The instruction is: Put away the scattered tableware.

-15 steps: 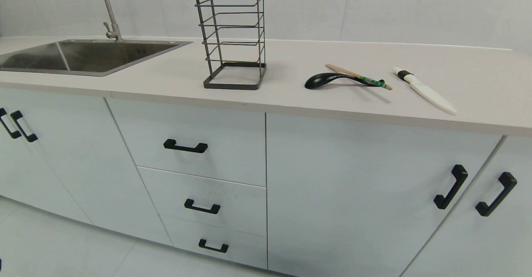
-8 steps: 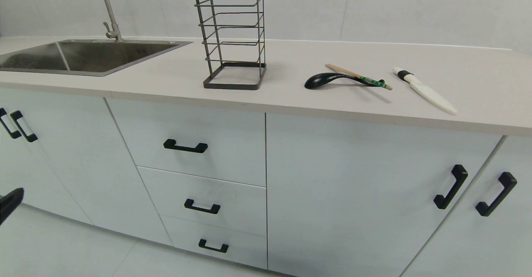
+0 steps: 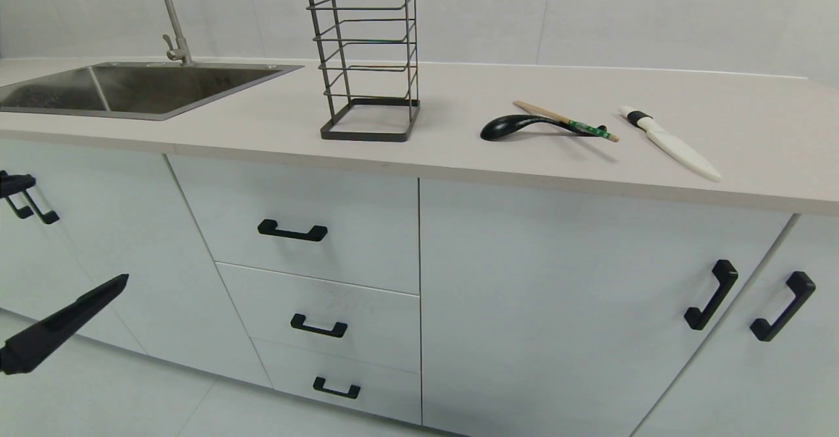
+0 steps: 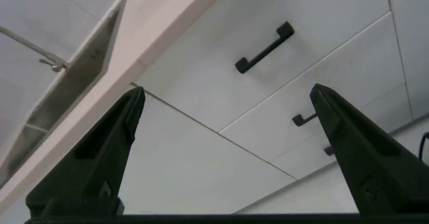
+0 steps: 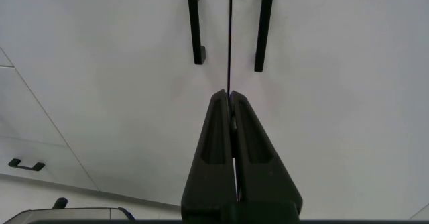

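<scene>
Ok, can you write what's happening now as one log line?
left gripper: open, before drawers | right gripper: shut, before cabinet doors | spoon, chopsticks, knife: on counter, untouched

Black spoon (image 3: 501, 128) touching wooden chopsticks (image 3: 567, 121), white knife (image 3: 675, 145) near them, all on the countertop (image 3: 459, 106).

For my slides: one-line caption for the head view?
Spoon, chopsticks and knife lie on the counter right of a wire rack; left gripper hangs low.

The worktop (image 3: 459, 155) carries one wire rack (image 3: 367, 135). At the rack's three o'clock lie one black spoon (image 3: 518, 126), one white knife (image 3: 668, 142), and chopsticks (image 3: 565, 121) too close together to count. There is one sink (image 3: 131, 86), one tap (image 3: 172, 18), three drawers (image 3: 328, 201) and seven black handles (image 3: 292, 230).
</scene>
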You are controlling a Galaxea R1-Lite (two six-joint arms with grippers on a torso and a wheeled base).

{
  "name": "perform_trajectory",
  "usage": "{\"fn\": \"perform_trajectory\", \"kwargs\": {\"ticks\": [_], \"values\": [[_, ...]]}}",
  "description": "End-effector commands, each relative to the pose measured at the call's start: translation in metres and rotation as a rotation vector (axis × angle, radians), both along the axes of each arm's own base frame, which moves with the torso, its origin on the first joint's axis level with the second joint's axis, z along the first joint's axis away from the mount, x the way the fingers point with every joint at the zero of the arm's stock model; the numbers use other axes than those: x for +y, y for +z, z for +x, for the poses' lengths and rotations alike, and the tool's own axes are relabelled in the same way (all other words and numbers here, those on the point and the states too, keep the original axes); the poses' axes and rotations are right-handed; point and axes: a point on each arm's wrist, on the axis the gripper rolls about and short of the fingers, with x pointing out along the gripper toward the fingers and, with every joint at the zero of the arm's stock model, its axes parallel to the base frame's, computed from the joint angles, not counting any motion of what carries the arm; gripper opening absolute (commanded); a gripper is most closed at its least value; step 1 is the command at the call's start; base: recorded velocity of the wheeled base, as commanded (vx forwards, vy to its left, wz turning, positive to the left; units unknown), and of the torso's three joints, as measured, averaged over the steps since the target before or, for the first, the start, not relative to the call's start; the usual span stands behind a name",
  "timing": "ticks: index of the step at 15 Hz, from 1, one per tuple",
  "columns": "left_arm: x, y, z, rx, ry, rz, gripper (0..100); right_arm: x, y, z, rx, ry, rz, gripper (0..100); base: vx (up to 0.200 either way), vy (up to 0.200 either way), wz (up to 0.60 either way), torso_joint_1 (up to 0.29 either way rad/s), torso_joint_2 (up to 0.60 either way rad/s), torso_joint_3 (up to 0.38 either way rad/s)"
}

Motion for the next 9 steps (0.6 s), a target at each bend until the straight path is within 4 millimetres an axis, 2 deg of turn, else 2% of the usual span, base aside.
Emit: {"fn": "perform_trajectory", "kwargs": {"ticks": [1, 5, 9], "values": [[-0.001, -0.011, 0.006, 0.052, -0.005, 0.005, 100, 0.0, 0.0, 0.0, 0.001, 0.0, 0.0, 0, 0.0, 0.0, 0.0, 0.0, 0.0, 0.0], [-0.002, -0.021, 0.014, 0.093, -0.025, 0.058, 100, 0.0, 0.0, 0.0, 0.001, 0.0, 0.0, 0, 0.0, 0.0, 0.0, 0.0, 0.0, 0.0], [-0.014, -0.033, 0.036, 0.137, -0.14, 0.22, 100, 0.0, 0.0, 0.0, 0.001, 0.0, 0.0, 0, 0.0, 0.0, 0.0, 0.0, 0.0, 0.0]]}}
